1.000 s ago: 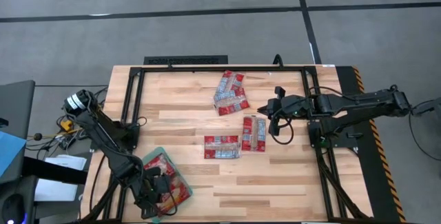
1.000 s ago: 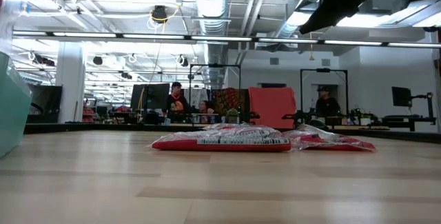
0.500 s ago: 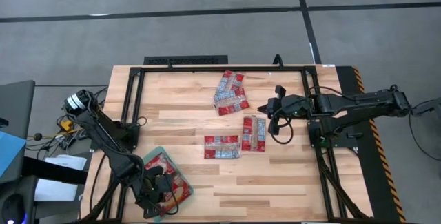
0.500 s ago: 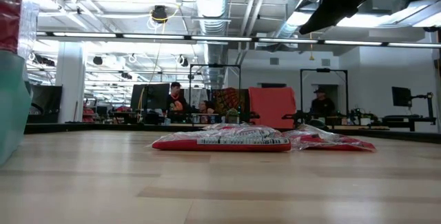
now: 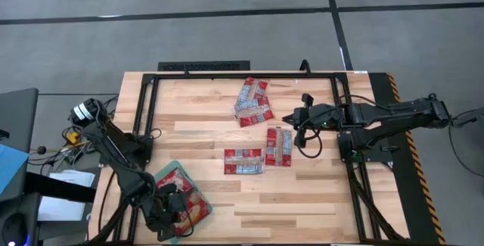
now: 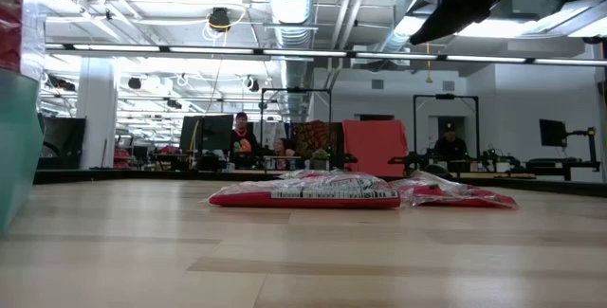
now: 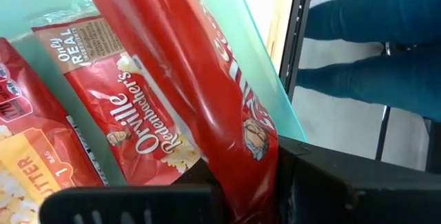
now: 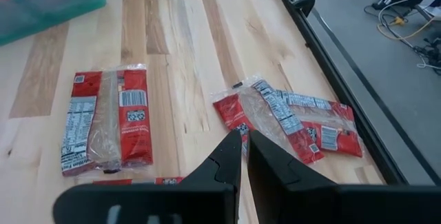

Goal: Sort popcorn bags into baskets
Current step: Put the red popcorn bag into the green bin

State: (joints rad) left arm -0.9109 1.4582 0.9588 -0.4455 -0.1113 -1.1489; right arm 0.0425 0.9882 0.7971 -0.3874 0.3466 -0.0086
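High view: The left gripper [image 5: 172, 217] sits over the teal basket [image 5: 198, 197] at the near left corner of the table [image 5: 204, 136], with red packets inside the basket. The arm covers most of the basket, so the count of bags in it cannot be read. The right gripper [image 5: 296, 119] hangs over the table's right half, near a narrow bag [image 5: 279, 147] and a second bag [image 5: 243, 161]; a small pile of bags [image 5: 252, 101] lies farther back. From this height its finger gap is too small to judge.

Low view: Two bags [image 6: 305, 192] lie flat in mid-table. The basket wall [image 6: 17, 147] is cut off at the picture's edge. People sit at desks far behind; detail is not legible.

Left wrist view: The left gripper's fingers [image 7: 324, 182] are clamped on a red bag [image 7: 207, 93] held on edge above two bags lying in the basket. Risk: the held bag lies close to the basket rim [image 7: 265, 72]; released here, it may tip over the wall and land outside. A person's leg in blue stands just beyond the table frame.

Right wrist view: The right gripper's fingers [image 8: 227, 156] are slightly apart, holding nothing. Risk: descending in this state, they would push a bag rather than pick it. One bag at the bottom edge is cut off.
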